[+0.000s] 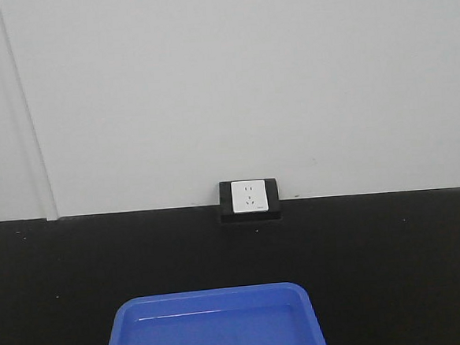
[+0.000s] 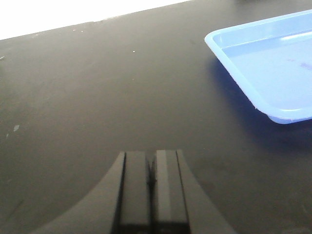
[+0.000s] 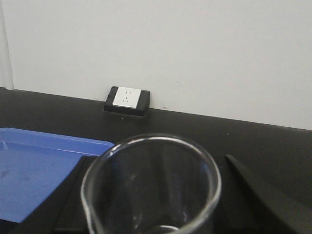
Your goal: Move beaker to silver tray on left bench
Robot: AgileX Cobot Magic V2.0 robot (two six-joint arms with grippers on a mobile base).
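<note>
Clear, flare-rimmed glass beaker point(image 3: 151, 195) between right tool point(image 3: 156, 157) fingers point(image 3: 265, 192) — grasp impossible to tell; left tool point(image 2: 151, 170) clenched above matte black desk point(image 2: 97, 87).

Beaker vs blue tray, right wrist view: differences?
The beaker is clear, colourless glass; the blue tray is opaque blue. The beaker is round and upright; the tray is shallow and rectangular. The beaker sits between the fingers of the right gripper; the tray lies on the black bench. Both are open-topped.
</note>
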